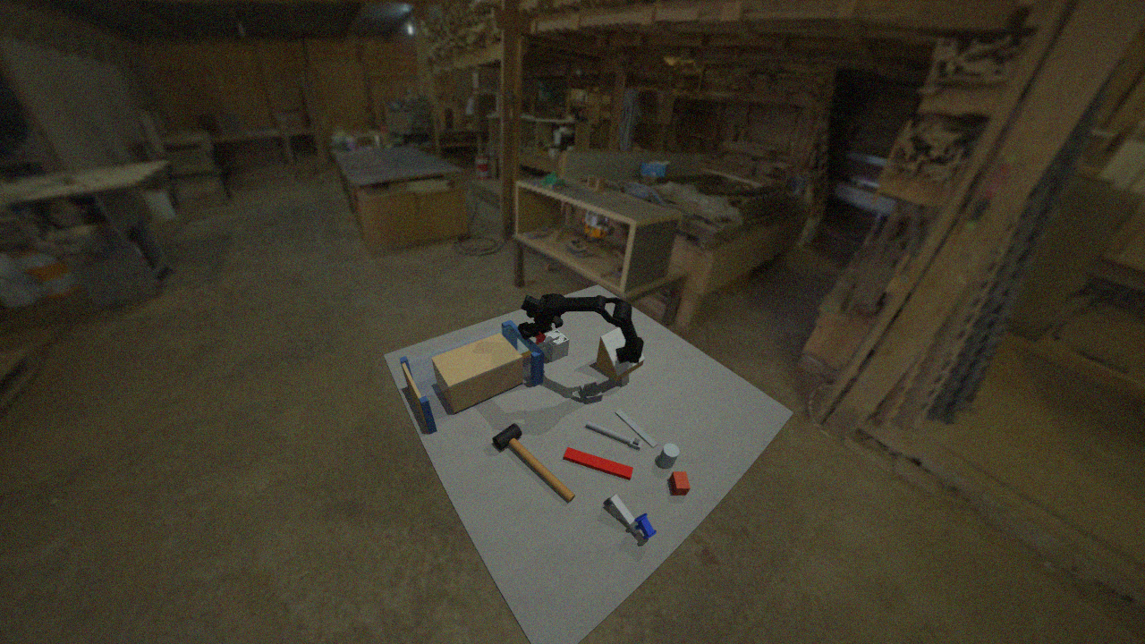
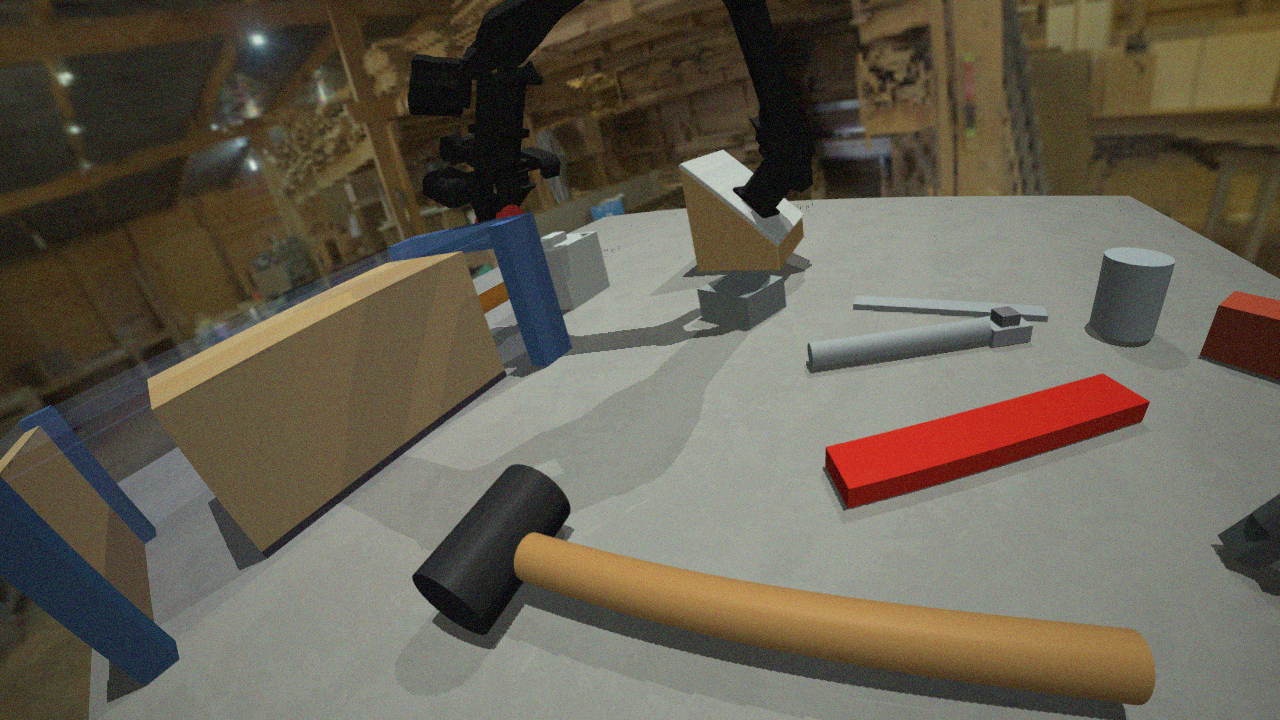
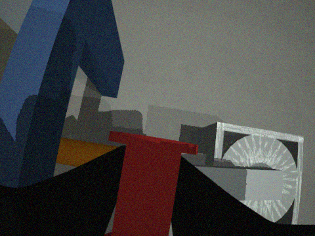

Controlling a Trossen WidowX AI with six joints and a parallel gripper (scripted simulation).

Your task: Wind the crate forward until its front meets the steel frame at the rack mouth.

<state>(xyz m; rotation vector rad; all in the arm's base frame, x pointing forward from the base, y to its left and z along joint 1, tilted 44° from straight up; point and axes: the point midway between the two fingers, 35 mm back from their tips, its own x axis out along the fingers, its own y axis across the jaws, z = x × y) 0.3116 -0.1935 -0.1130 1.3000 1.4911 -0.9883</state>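
The wooden crate (image 1: 480,372) (image 2: 331,402) sits flat inside the clear-panelled cubby. Its front is just behind the blue frame (image 1: 536,369) (image 2: 529,295) (image 3: 49,85) at the mouth, with a narrow gap where the orange strap (image 2: 493,296) (image 3: 83,152) shows. The pale grey winch (image 1: 557,345) (image 2: 580,268) (image 3: 292,183) stands beyond the frame, a round dial on top. My gripper (image 1: 538,336) (image 2: 506,213) (image 3: 149,157) is shut on the red grip of the winch handle, close beside the frame. The handle's grey arm (image 3: 226,180) reaches over the dial; its key is hidden.
A mallet (image 1: 541,469) (image 2: 805,608), a red bar (image 1: 597,463) (image 2: 984,438), a grey rod (image 1: 610,434) (image 2: 904,343), a flat strip (image 1: 635,428), a cylinder (image 1: 668,455) (image 2: 1132,295), a red block (image 1: 679,483) and a blue-ended tool (image 1: 645,525) lie on the bench. A grey block (image 2: 742,304) is near the arm's wedge base (image 2: 729,214).
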